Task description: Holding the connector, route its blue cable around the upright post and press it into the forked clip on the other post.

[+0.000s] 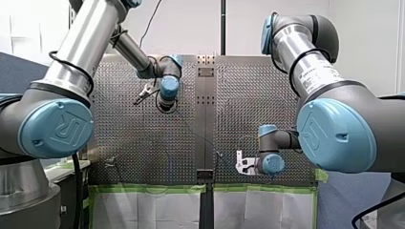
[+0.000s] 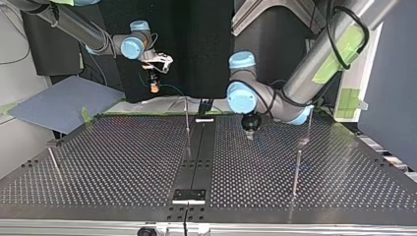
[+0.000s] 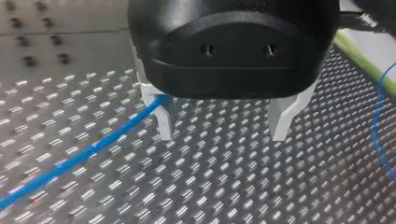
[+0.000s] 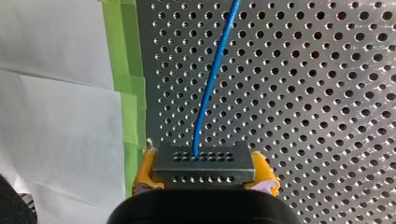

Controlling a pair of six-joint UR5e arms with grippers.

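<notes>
On my right wrist view, my right gripper has its yellow pads set wide apart against the two ends of the connector, a dark block with rows of small holes. It is clamped squarely between them. The blue cable leaves the face of the block and runs ahead in a gentle curve over the table. Just beside the gripper are a strip of green tape and white paper at the table's edge. From the top view this gripper hangs above the far edge of the table, well apart from my left gripper, which points down close over the holes nearer the middle. Its pale fingers stand wide apart with nothing between them. A stretch of the blue cable comes slanting across the table and meets one finger near its root, on the outer side rather than in the gap. I cannot tell whether it presses against the finger or only passes it. Another loop of cable shows off to the other finger's side. A thin middle post stands upright between the two grippers, and a side post rises at the top view's right. Both are too slender for me to tell which carries the fork or what sits in it.
</notes>
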